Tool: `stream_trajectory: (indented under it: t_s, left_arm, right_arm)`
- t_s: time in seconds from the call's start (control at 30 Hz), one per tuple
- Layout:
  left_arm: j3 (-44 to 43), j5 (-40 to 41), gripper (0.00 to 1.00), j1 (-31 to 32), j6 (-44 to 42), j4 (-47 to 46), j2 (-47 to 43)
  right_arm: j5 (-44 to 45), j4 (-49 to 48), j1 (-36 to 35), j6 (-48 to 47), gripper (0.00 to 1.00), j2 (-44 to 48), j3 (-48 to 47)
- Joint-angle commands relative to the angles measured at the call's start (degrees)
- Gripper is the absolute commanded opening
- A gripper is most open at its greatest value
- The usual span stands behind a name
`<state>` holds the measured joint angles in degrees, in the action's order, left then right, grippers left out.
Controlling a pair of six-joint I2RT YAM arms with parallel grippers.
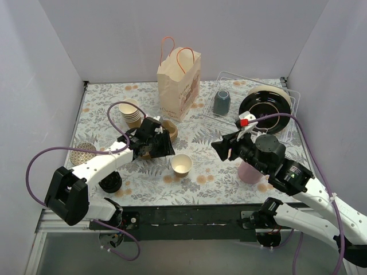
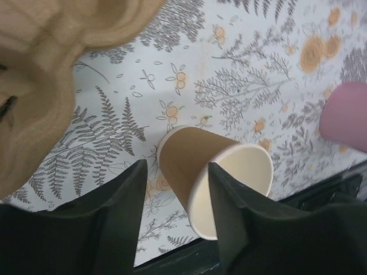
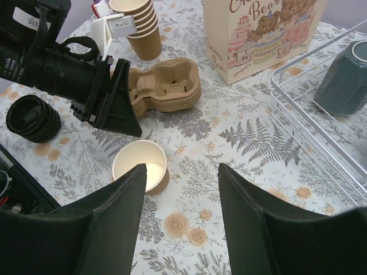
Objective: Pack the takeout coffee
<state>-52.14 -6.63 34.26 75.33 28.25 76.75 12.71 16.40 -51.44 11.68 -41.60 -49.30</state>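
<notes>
The takeout coffee cup [image 1: 182, 165] stands upright and lidless on the surface [image 1: 206, 172], just below centre of the top view. The left tool [image 1: 165, 148], parted and empty, hangs at its upper left, and the right tool [image 1: 219, 150], wide and empty, hangs to its right. It likely needs one lid from the black stack [image 1: 110, 183] at lower left: lower it level and press the rim evenly so the light cup neither tips nor crumples.
</notes>
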Motion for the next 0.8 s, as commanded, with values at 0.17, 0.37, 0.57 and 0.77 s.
stream_trajectory:
  t_s: [0.17,0.37,0.57,0.77]
  left_arm:
    - [-10.5,27.3,0.69,0.0,3.5,11.2,-6.4]
    - [-14.3,49.6,0.75,-0.7,21.8,28.6,-10.3]
    - [-9.1,51.3,0.71,-4.6,30.8,38.0,-14.3]
    - [-5.4,46.8,0.72,-15.8,32.8,41.3,-15.2]
  right_arm:
    - [-1.7,-2.9,0.0,0.9,0.61,2.6,0.7]
    - [-2.4,-4.6,0.0,0.9,0.61,3.5,3.9]
    - [-4.3,-7.4,0.0,0.8,0.61,4.3,6.8]
    - [-4.4,-7.4,0.0,0.4,0.62,5.3,9.3]
